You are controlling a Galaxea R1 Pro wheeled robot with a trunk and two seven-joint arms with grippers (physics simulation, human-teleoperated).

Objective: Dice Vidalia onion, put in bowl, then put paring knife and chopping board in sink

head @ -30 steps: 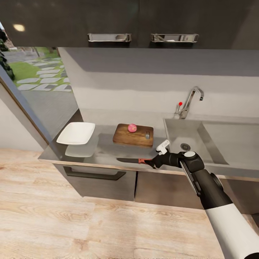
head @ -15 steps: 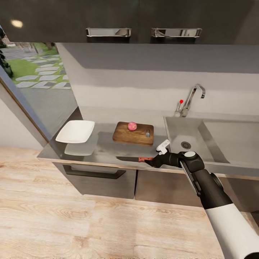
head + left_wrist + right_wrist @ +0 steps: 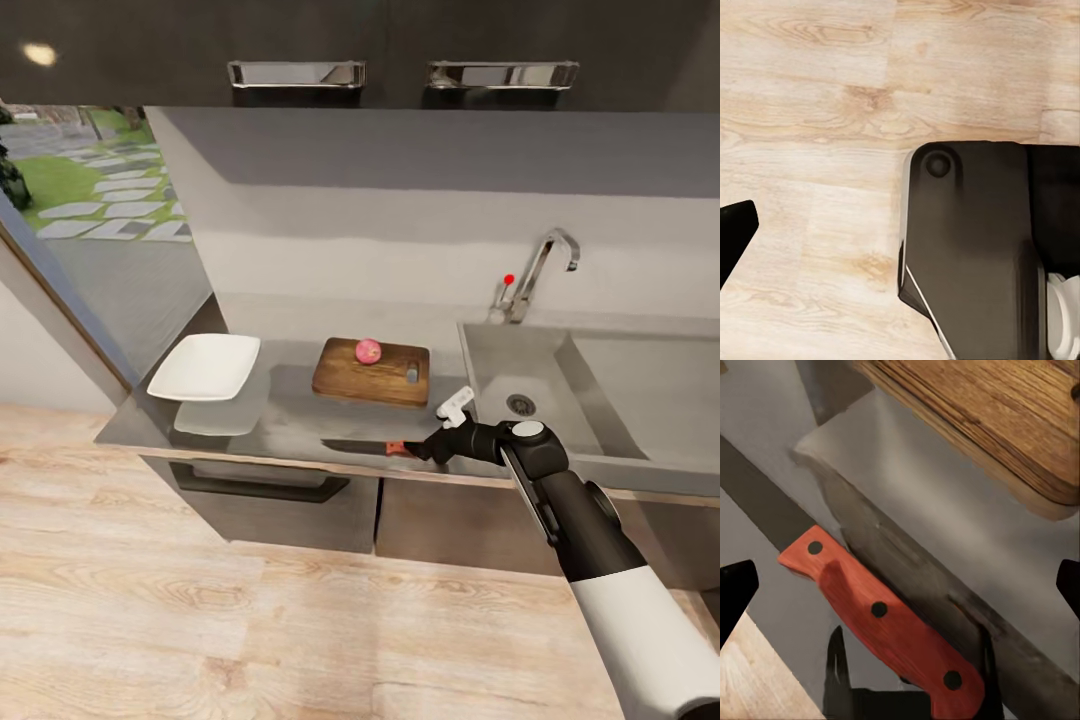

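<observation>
The paring knife [image 3: 375,446] lies flat at the countertop [image 3: 290,415] front edge; the right gripper [image 3: 428,449] fingers sit apart around its handle, so close squarely before lifting toward the Vidalia onion [image 3: 368,351] on the chopping board [image 3: 355,377]

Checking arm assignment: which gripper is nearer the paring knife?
Right. The right gripper is at the paring knife, fingers either side of its red handle on the countertop. The left gripper's fingertip hangs over wooden floor, away from the counter.
</observation>
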